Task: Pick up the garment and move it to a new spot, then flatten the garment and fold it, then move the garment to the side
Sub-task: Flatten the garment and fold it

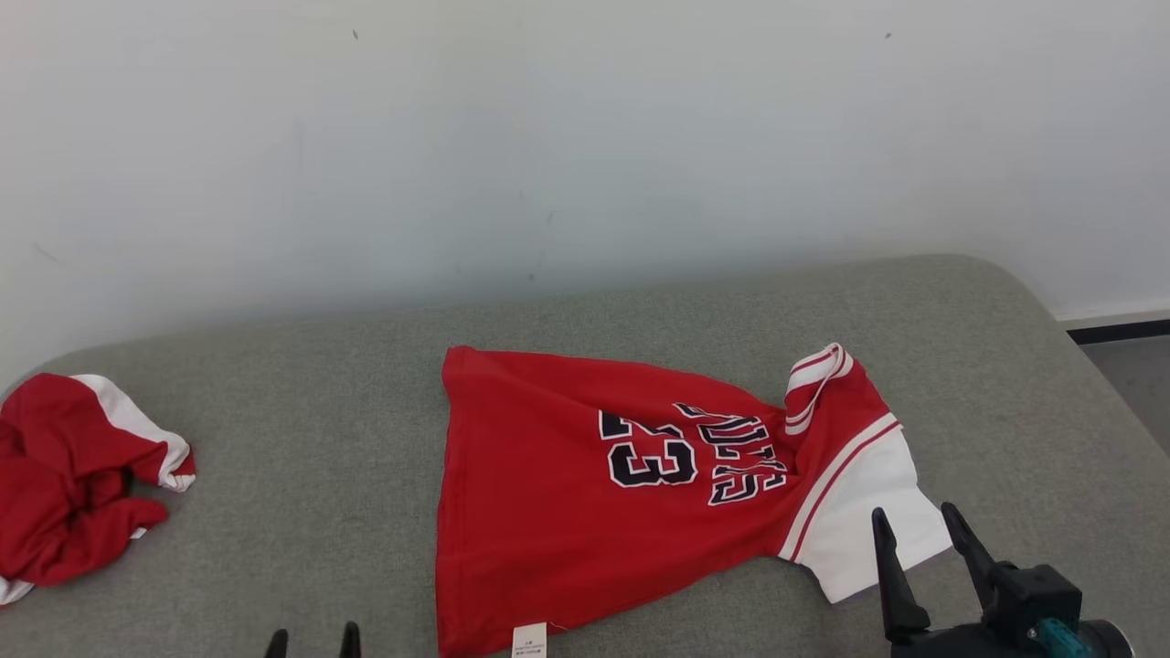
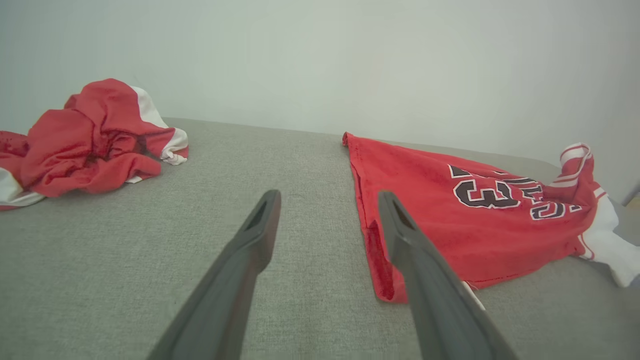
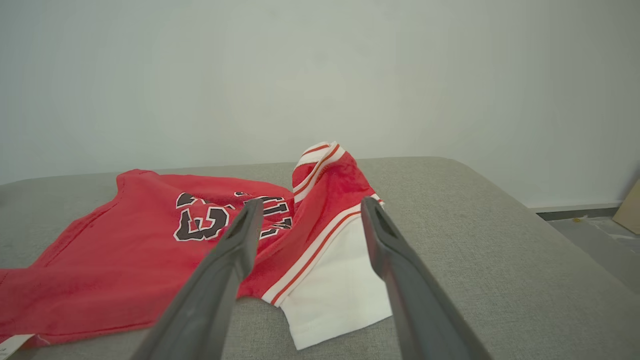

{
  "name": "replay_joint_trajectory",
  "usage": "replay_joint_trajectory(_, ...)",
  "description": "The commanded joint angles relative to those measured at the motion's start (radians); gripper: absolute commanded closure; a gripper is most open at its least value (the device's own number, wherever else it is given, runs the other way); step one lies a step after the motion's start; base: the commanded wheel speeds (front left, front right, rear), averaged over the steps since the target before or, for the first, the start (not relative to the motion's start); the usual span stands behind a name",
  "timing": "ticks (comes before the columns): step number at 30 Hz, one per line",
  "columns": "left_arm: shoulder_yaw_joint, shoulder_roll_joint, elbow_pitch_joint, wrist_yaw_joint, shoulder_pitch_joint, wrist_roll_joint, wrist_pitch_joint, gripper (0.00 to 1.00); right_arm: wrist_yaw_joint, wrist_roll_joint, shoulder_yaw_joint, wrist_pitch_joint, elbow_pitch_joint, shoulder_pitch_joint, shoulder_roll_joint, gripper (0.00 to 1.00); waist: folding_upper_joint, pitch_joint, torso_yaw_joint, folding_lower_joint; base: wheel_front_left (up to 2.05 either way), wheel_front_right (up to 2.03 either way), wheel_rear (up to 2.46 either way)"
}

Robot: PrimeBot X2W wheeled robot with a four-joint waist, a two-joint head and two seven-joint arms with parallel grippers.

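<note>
The garment (image 1: 548, 475) is a red jersey with a dark "23" and white sleeves, lying spread but wrinkled across the middle of the grey padded surface (image 1: 302, 411). Its collar end bunches up at the right and its hem faces left. My right gripper (image 1: 915, 514) hovers open just in front of the white sleeve (image 1: 868, 512), nothing between its fingers. In the right wrist view the right gripper (image 3: 312, 204) frames the sleeve (image 3: 330, 290) of the garment (image 3: 125, 250). My left gripper (image 2: 328, 197) is open and empty, beside the hem of the garment (image 2: 425, 200); its tips show at the head view's bottom edge as the left gripper (image 1: 313, 638).
A second red and white cloth (image 1: 73, 475) lies crumpled at the surface's far left, seen also as the cloth (image 2: 95, 140). A pale wall (image 1: 585, 137) stands right behind the surface. The surface's rounded right edge drops to the floor (image 1: 1133, 384). Bare grey room lies between the two cloths.
</note>
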Motion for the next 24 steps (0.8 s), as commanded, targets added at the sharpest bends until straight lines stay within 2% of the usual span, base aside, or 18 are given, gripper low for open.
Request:
replay_joint_trajectory(1, -0.017, 0.0, 0.019, -0.009, -0.009, 0.011, -0.001, 0.0, -0.002, -0.003, -0.007, 0.011, 0.012, -0.025, 0.0, 0.0, 0.0, 0.012, -0.001, 0.0, 0.0, 0.0, 0.0)
replay_joint_trajectory(6, -0.088, 0.001, 0.101, -0.026, -0.053, 0.023, -0.001, 0.0, -0.002, -0.018, -0.047, 0.068, 0.074, -0.082, -0.021, 0.0, 0.0, 0.033, 0.001, 0.0, 0.0, 0.0, 0.0)
replay_joint_trajectory(15, -0.235, 0.023, 0.321, -0.05, -0.228, -0.007, 0.074, 0.0, -0.002, -0.043, -0.124, 0.167, 0.307, -0.244, -0.064, 0.0, 0.0, 0.096, 0.01, 0.0, 0.0, 0.0, 0.0)
replay_joint_trajectory(24, -0.297, 0.043, 0.391, -0.048, -0.308, -0.056, 0.101, 0.0, -0.002, -0.095, -0.186, 0.182, 0.525, -0.367, -0.07, 0.0, 0.0, 0.146, 0.005, 0.0, 0.0, 0.0, 0.0)
